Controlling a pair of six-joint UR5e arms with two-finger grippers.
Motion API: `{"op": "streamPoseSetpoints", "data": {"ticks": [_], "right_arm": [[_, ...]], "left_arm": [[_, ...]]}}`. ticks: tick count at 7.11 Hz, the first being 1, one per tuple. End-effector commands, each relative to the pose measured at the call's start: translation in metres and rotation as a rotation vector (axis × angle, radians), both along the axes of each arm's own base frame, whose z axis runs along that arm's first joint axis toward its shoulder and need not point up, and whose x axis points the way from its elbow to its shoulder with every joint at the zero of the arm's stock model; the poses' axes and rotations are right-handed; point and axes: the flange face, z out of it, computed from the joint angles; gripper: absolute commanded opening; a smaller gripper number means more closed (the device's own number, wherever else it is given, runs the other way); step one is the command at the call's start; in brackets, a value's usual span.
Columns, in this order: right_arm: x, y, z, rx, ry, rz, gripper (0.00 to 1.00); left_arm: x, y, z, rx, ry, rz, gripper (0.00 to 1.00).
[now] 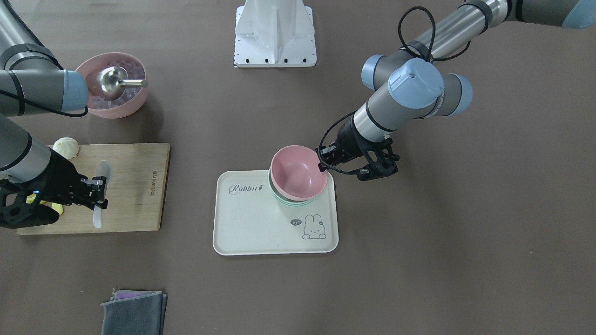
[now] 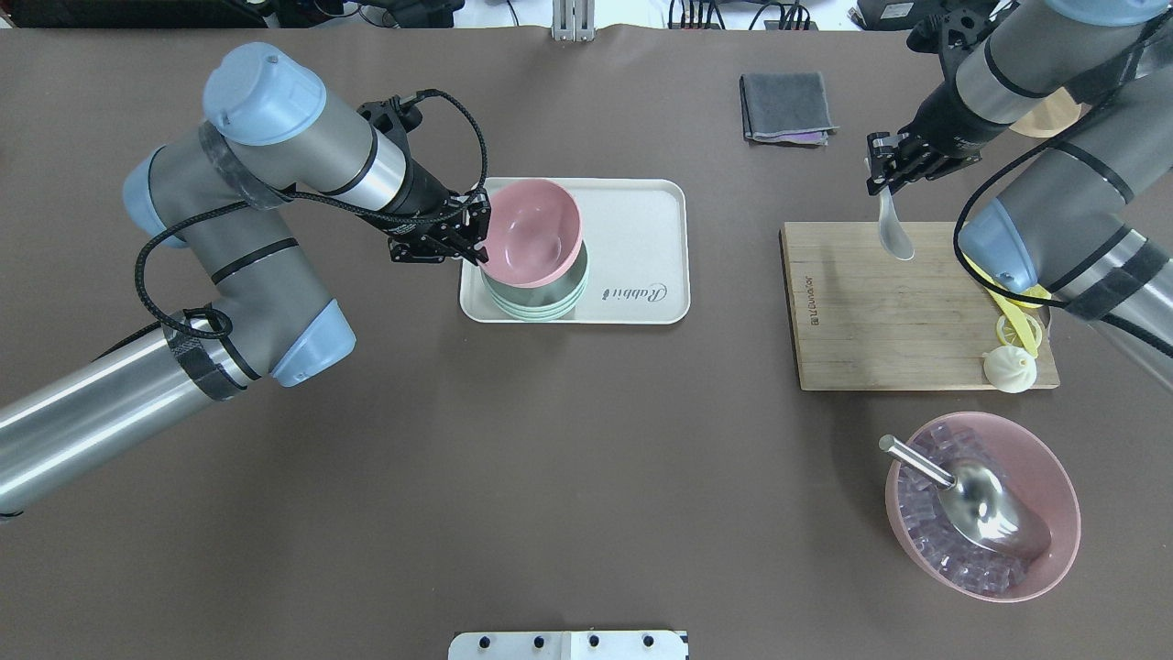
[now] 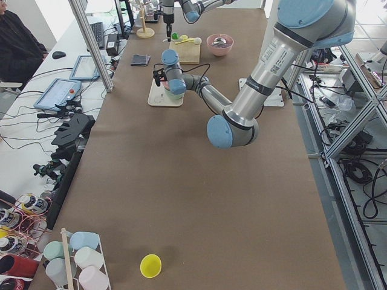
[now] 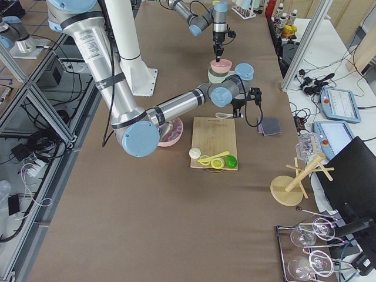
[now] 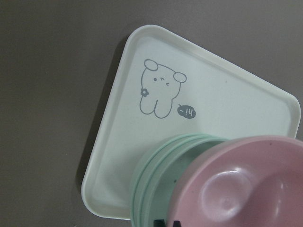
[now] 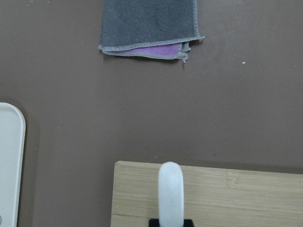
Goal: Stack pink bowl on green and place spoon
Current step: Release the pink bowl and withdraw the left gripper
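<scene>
The pink bowl (image 2: 530, 231) (image 1: 298, 171) sits tilted on a stack of green bowls (image 2: 536, 301) (image 5: 156, 187) on the white rabbit tray (image 2: 641, 247) (image 1: 260, 223). My left gripper (image 2: 475, 229) (image 1: 322, 164) is shut on the pink bowl's rim (image 5: 208, 189). My right gripper (image 2: 882, 167) (image 1: 98, 195) is shut on the handle of a white spoon (image 2: 893, 229) (image 1: 101, 179) (image 6: 170, 194), holding it above the far edge of the wooden board (image 2: 898, 312) (image 1: 125, 186).
A larger pink bowl of ice with a metal scoop (image 2: 981, 504) (image 1: 114, 86) stands near the board. A white bun (image 2: 1010, 368) and yellow pieces (image 2: 1013, 316) lie on the board. A folded grey cloth (image 2: 786, 108) (image 6: 149, 26) lies beyond it.
</scene>
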Motion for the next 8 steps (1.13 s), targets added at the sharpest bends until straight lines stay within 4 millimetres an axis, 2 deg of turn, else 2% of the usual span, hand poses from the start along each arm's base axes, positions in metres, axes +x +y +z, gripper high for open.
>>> {"op": "streamPoseSetpoints", "data": {"ticks": [1, 3, 5, 7, 8], "right_arm": [[0.0, 0.0, 0.001, -0.002, 0.001, 0.0, 0.0], [-0.001, -0.001, -0.001, 0.001, -0.001, -0.002, 0.0], [-0.001, -0.001, -0.002, 0.002, -0.002, 0.0, 0.0], [-0.001, -0.002, -0.007, 0.009, -0.006, 0.001, 0.0], [-0.006, -0.009, -0.036, 0.031, -0.034, 0.003, 0.0]], "left_arm": [[0.001, 0.001, 0.002, -0.001, -0.002, 0.004, 0.0], [0.001, 0.001, 0.004, -0.006, -0.004, 0.003, 0.0], [-0.001, 0.001, 0.0, 0.01, 0.003, 0.004, 0.98], [-0.006, 0.004, -0.006, 0.018, 0.013, 0.003, 0.99], [-0.022, 0.001, -0.019, 0.024, 0.027, -0.016, 0.98]]}}
